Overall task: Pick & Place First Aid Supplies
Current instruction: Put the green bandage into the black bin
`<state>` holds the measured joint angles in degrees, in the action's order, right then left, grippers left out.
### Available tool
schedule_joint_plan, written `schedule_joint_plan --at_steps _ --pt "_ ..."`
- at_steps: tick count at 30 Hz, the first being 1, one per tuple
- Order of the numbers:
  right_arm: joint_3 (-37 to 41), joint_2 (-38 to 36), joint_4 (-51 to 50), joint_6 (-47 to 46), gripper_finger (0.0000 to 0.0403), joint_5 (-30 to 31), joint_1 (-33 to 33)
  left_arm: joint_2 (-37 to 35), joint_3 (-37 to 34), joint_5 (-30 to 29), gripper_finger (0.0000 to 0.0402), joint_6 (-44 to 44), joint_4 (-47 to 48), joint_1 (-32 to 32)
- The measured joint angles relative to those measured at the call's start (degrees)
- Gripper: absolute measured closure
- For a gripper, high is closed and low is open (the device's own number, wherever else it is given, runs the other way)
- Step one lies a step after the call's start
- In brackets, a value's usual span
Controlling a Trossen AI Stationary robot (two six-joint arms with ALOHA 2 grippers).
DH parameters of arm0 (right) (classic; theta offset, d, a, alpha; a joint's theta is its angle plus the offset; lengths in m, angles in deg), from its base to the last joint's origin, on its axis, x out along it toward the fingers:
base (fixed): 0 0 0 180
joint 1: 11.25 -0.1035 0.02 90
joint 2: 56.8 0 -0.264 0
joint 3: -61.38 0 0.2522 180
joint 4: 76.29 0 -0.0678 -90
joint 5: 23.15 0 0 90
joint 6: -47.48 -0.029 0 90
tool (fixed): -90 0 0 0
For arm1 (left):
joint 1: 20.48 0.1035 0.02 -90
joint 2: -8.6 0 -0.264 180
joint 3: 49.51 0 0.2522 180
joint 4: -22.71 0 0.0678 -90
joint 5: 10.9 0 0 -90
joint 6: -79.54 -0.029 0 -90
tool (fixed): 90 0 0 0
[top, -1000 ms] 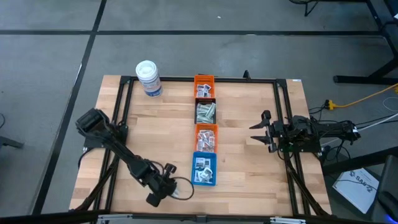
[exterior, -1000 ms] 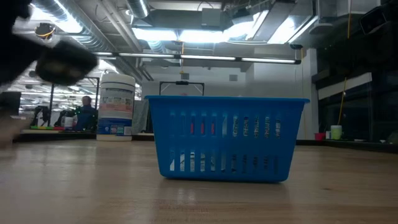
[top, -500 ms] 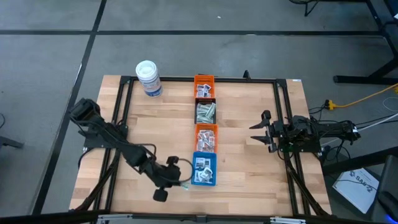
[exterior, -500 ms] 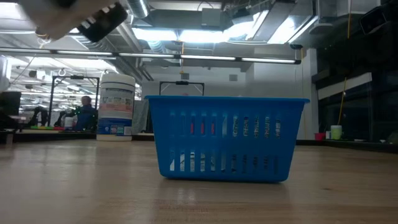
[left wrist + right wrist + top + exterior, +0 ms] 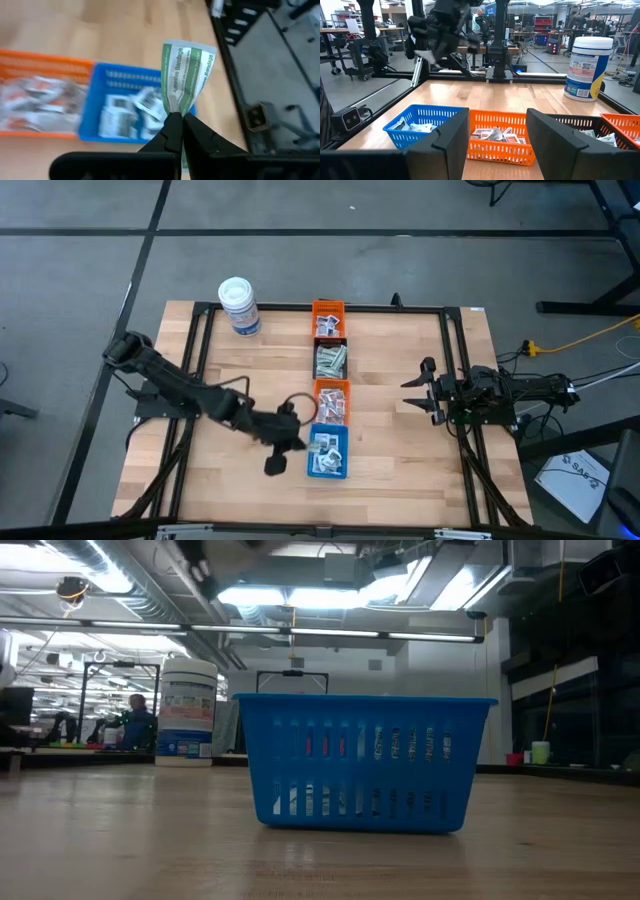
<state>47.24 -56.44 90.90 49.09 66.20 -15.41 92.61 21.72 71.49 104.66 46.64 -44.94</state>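
Your left gripper [image 5: 175,120] is pinched on 1 bandage packet [image 5: 186,75] by its edge: light, thin, floppy, so keep the grip firm.

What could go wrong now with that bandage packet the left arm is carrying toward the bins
The left gripper pinches the adhesive bandage packet only by its bottom edge, so it might slip or flutter loose. The packet hangs near the blue bin, right beside the orange bin; a release could land it on the table or in the wrong bin.
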Motion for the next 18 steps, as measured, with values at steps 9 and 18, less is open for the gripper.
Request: schedule_joint_plan --at_steps 9,18 --pt "-0.01 -0.01 0.00 0.00 0.0208 0.00 0.02 -0.68 0.02 3.40 0.0399 -7.45 0.28 14.30" --pt "0.00 -0.01 -0.02 0.00 0.0208 0.00 0.01 0.44 0.04 6.54 0.0399 -11.89 -1.89 30.39"
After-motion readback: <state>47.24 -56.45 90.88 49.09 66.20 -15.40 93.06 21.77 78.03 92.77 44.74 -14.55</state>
